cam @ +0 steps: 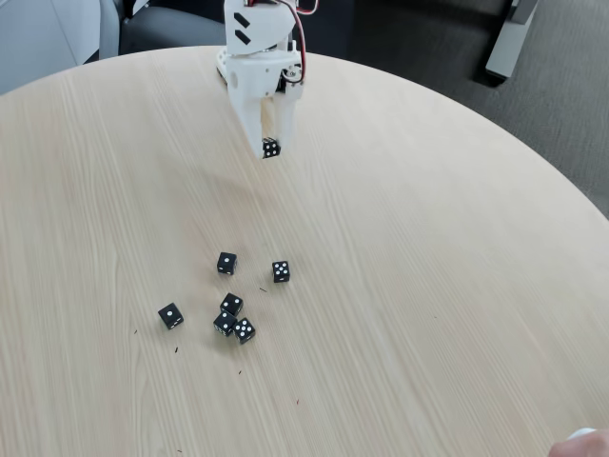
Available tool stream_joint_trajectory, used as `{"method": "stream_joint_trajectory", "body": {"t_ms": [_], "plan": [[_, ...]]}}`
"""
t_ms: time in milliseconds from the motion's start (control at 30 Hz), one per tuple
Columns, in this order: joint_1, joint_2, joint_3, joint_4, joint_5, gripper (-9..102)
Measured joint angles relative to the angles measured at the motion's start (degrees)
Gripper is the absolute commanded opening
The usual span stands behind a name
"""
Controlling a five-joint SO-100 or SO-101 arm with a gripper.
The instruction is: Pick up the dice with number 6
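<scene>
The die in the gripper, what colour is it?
Black with white pips, seen in the fixed view.

My fixed view looks down steeply across the round table (428,286) toward its far edge, moderately near.

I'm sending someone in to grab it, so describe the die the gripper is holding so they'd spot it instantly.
On the round wooden table, find the white gripper near the far edge. The black die sits pinched at its fingertips, apart from the cluster of six dice lying nearer the camera; it alone is in the gripper.
</scene>
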Motion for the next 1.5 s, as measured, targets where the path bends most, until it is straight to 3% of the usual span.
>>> {"method": "stream_joint_trajectory", "body": {"t_ms": [300,733,1500], "plan": [[0.0,0.0,0.0,0.0,5.8,0],[0.0,0.0,0.0,0.0,29.97,0],[0.0,0.0,0.0,0.0,33.4,1]]}}
